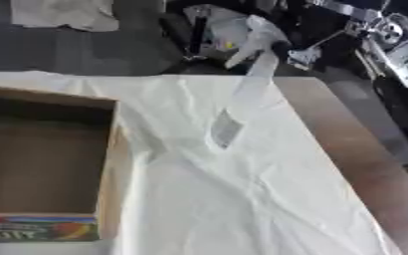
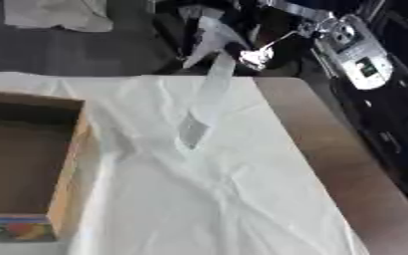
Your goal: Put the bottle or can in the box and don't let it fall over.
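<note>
Reaching in from the upper right, your right arm ended in a silvery right hand by the table's far edge; whether it was open or gripping could not be told. A pale, blurred bottle slanted down from there over the white cloth, right of the open cardboard box and outside it.
</note>
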